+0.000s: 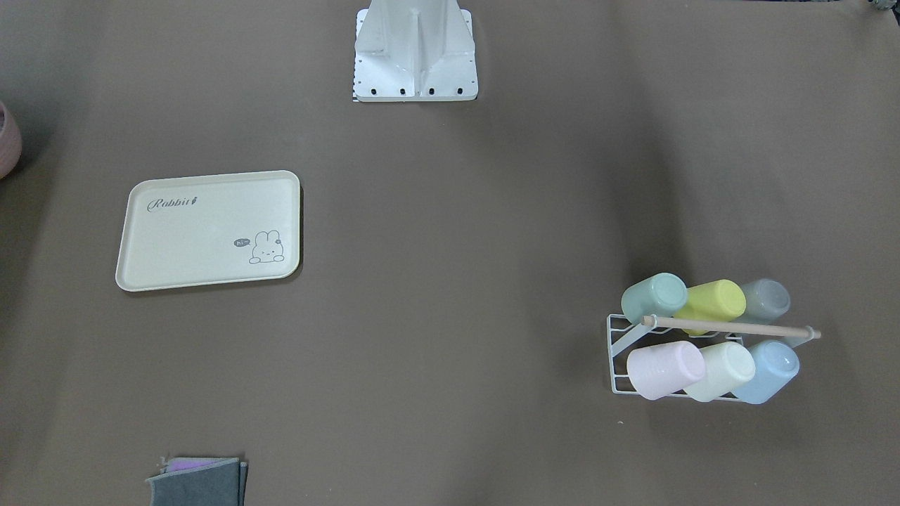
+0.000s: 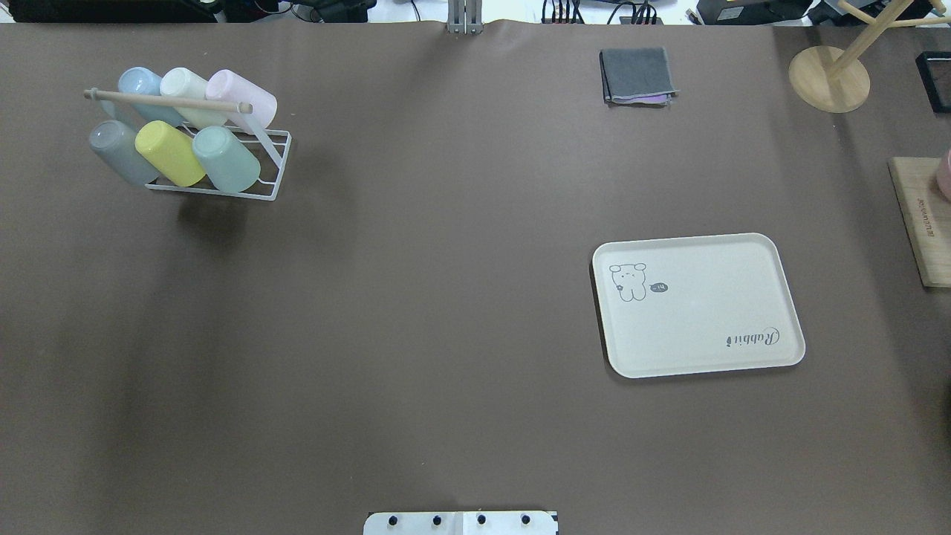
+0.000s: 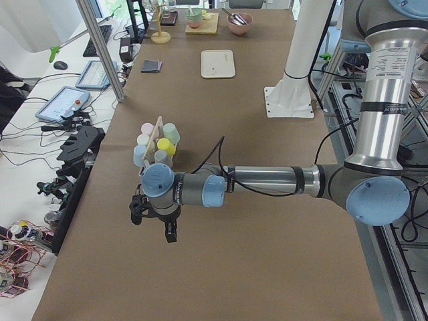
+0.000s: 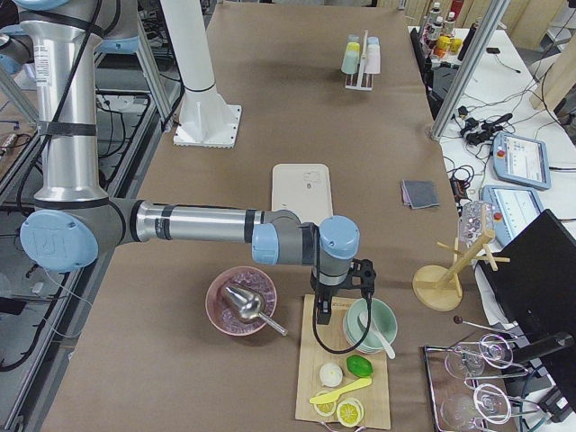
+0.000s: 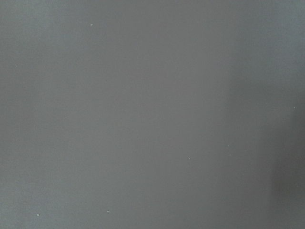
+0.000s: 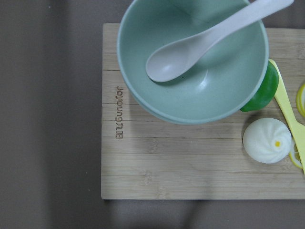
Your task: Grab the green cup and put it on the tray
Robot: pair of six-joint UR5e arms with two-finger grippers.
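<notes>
The pale mint green cup [image 1: 654, 296] lies tilted on a white wire rack [image 1: 617, 351], at the end of the row nearest the robot; it also shows in the overhead view [image 2: 226, 158]. The cream tray [image 1: 211, 232] with the "Rabbit" script lies empty on the table's other half [image 2: 706, 312]. My left gripper [image 3: 152, 224] hangs above the table short of the rack, seen only from the side. My right gripper [image 4: 346, 292] hangs over a wooden board, seen only from the side. Both are open.
The rack also holds a yellow-green cup [image 2: 169, 152], a cream cup [image 2: 186, 85] and several others under a wooden handle. A grey folded cloth [image 2: 637, 74] lies at the far edge. A wooden board [image 6: 190, 157] carries a green bowl [image 6: 205, 81] with a spoon.
</notes>
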